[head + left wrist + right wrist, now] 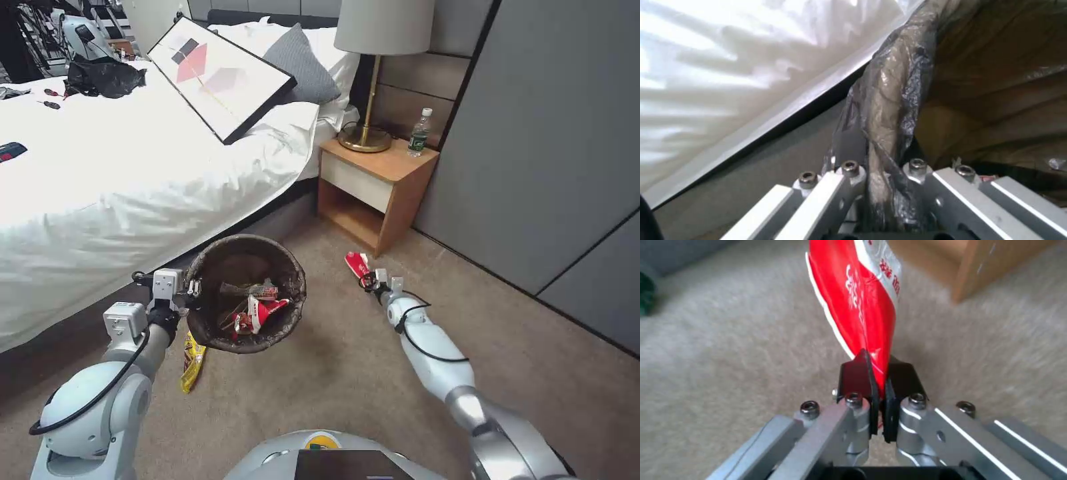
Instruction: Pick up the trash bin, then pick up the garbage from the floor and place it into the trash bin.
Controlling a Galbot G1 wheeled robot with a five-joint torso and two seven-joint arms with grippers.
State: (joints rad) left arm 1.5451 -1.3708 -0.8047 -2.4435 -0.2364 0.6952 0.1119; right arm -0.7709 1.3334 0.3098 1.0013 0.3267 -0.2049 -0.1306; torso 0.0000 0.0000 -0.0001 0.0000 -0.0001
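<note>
Head view first, closest in: the left gripper is clamped on the left rim of the trash bin, carrying it with the mouth tipped up and open toward the middle of the floor, presumably so the other arm can drop things straight in. From the left wrist camera you see the fingers pinching the crinkled dark bag folded over that rim. Several wrappers already lie inside the bin. Just under the left arm, a yellow wrapper sits on the carpet, not collected yet.

Across to the right: the right gripper reaches low toward the floor, and it has a red-and-white snack packet nipped by its edge. The right wrist camera confirms it, black pads squeezed tight on the packet's end, the rest sticking out forward.

Farther back, a wooden nightstand stands just beyond the packet, with a green bottle and lamp on top, beside the bed.
</note>
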